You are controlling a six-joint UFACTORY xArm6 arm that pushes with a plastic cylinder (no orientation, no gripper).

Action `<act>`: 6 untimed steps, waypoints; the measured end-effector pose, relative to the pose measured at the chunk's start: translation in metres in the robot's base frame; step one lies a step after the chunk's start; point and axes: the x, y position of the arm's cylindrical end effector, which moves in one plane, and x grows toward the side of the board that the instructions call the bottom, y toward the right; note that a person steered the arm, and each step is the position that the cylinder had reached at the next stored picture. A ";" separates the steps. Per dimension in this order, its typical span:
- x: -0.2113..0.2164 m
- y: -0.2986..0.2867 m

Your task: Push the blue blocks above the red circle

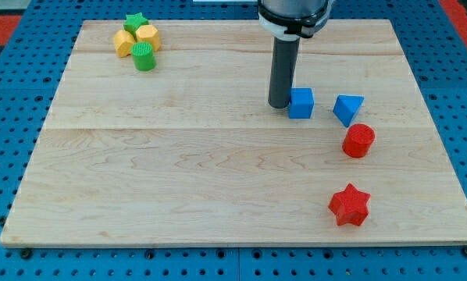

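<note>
My tip (279,104) rests on the board right against the left side of the blue cube (301,103). The blue triangle (348,108) lies a little to the right of the cube, with a gap between them. The red circle (358,140) sits just below the blue triangle, nearly touching it. The blue cube is up and to the left of the red circle.
A red star (350,205) lies near the view's bottom right. At the top left a cluster holds a green star (134,21), two yellow blocks (147,35) (124,44) and a green cylinder (144,56). The wooden board (179,172) sits on a blue perforated table.
</note>
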 end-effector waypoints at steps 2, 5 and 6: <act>0.025 0.028; -0.030 0.071; -0.019 0.062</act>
